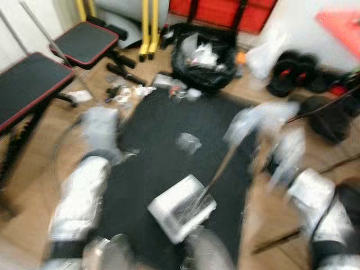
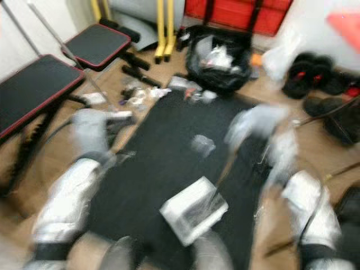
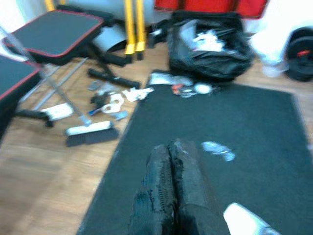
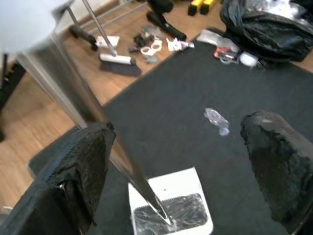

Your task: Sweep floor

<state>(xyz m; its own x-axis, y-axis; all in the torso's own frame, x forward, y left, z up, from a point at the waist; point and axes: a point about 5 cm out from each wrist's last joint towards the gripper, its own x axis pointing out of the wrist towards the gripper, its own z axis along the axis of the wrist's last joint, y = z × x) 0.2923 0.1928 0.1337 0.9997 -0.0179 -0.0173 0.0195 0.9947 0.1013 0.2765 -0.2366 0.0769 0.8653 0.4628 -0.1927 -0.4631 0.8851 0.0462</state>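
Observation:
A white dustpan (image 1: 180, 208) lies on the black mat (image 1: 163, 124), and its long metal handle (image 1: 222, 166) rises toward my blurred right arm. In the right wrist view my right gripper (image 4: 178, 125) is open, with that handle (image 4: 93, 112) passing behind the tip of the left finger. My left gripper (image 3: 168, 147) is shut on nothing and hovers over the mat's left part. A broom with a dark brush head (image 3: 92, 133) rests on the wood floor by the bench. Crumpled clear plastic (image 1: 188, 142) lies mid-mat, and small litter (image 1: 126, 93) sits off the mat's far left corner.
A full black trash bag (image 1: 202, 59) stands at the mat's far edge. Two black, red-trimmed benches (image 1: 28, 84) line the left. Dark weight plates (image 1: 292, 70) and bars lie at the right. Yellow frame legs (image 1: 147, 28) stand at the back.

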